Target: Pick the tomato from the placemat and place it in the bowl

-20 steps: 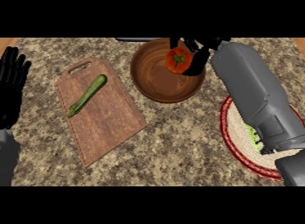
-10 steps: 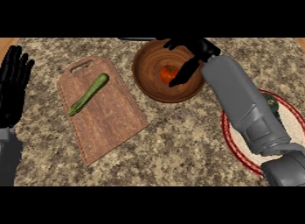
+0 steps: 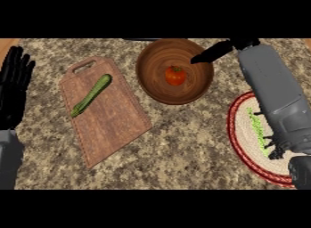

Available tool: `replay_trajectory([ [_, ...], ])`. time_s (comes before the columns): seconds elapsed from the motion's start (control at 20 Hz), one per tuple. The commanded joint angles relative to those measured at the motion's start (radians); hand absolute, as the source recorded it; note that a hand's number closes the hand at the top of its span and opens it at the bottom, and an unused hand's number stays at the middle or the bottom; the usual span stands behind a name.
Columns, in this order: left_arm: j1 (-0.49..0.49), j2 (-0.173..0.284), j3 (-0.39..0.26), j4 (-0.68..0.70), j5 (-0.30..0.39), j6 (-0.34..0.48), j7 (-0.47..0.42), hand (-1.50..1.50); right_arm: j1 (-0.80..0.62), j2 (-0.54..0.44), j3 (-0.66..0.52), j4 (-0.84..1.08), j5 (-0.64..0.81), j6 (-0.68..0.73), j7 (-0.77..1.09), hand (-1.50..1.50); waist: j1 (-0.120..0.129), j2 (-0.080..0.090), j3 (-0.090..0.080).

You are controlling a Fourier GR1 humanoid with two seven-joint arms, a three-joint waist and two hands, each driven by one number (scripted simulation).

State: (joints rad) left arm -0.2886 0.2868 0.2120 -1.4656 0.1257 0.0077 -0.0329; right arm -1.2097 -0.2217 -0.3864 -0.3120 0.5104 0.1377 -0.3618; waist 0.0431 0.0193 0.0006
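Head view: steep look down at the counter.
Tomato (image 3: 175, 75): lies inside the bowl (image 3: 151, 84), near its middle.
Progress: placing looks done; only clearing the arm seems left.
Right hand (image 3: 214, 51): fingers straight, holding nothing, over the bowl's far right rim, apart from the tomato.
Placemat (image 3: 240, 133): right of the bowl, partly under the forearm.
Left hand (image 3: 10, 89): open, resting at left edge.
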Motion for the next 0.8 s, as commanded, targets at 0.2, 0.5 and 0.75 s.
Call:
replay_trajectory([
  [0.2,-0.033,-0.012,-0.023,-0.026,0.005,-0.004,0.029,0.0,0.017,-0.222,-0.127,0.088,-0.097,0.093,-0.035,-1.5,0.025,0.012,0.002],
  [0.5,-0.003,-0.025,-0.03,-0.026,0.003,-0.015,-0.006,0.0,0.097,-0.337,-0.16,0.124,-0.123,0.213,-0.14,-1.5,0.041,0.023,0.004],
  [0.75,-0.039,-0.004,-0.006,0.004,0.02,-0.029,-0.011,0.0,0.089,-0.431,-0.187,0.138,-0.143,0.278,-0.143,-1.5,0.057,0.038,0.006],
])
